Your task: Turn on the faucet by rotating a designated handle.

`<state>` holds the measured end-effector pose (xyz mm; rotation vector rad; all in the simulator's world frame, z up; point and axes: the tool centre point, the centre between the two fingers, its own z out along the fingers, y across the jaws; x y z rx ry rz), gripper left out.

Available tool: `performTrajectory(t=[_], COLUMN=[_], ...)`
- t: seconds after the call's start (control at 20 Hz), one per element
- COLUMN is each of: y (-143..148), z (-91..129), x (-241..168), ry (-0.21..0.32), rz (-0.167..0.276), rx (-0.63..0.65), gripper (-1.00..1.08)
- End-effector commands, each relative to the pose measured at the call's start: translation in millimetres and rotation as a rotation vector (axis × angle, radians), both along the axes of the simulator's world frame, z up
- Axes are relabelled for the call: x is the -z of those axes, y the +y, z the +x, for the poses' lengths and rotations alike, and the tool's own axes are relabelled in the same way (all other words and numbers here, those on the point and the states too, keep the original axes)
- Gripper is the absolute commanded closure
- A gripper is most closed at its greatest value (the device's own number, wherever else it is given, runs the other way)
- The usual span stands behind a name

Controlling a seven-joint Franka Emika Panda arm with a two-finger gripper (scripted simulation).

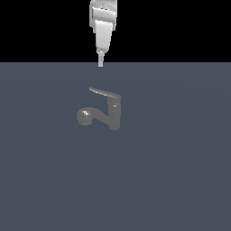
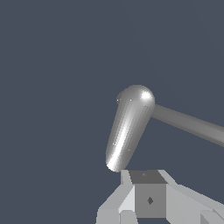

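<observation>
A flat slate-blue table [image 1: 180, 180] fills the lower part of the exterior view under a black backdrop. The faucet [image 1: 113, 113] stands near the middle of it, upright. Its spout slants up toward the exterior view's left and ends in a rounded head. The handle [image 1: 103, 93], a thin lighter blade, sticks out from the top toward the same side, above the spout.

The hand [image 1: 100, 63] hangs above and behind the faucet, well apart from it, pointing straight down. From the side its fingers look like one narrow tip, so they seem pressed together, and nothing is between them. In the wrist view the handle [image 2: 129, 129] appears as a shiny rounded blade just beyond the hand's body [image 2: 148, 197], with the spout running off to one side. The fingers themselves show along the bottom edge there.

The step in hand looks like the approach: no contact yet, and the handle seems unturned. The next move likely calls for lowering the hand beside the blade's free end, clear of the spout, then pushing sideways so the blade swings about the upright body. Coming down on top of the blade would probably only press it, not turn it.
</observation>
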<state>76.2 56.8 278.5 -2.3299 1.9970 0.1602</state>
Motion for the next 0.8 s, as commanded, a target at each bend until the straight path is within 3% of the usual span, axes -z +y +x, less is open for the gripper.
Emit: performTrajectory(t=[0.0, 0.35, 0.75], y=[3, 11, 17], z=[12, 37, 53], x=[18, 64, 96], ry=[0.004, 0.003, -0.007], rz=[-0.019, -0.073, -0.114], rx=[0.069, 0.237, 0.348], gripper=[1.08, 1.08, 1.08])
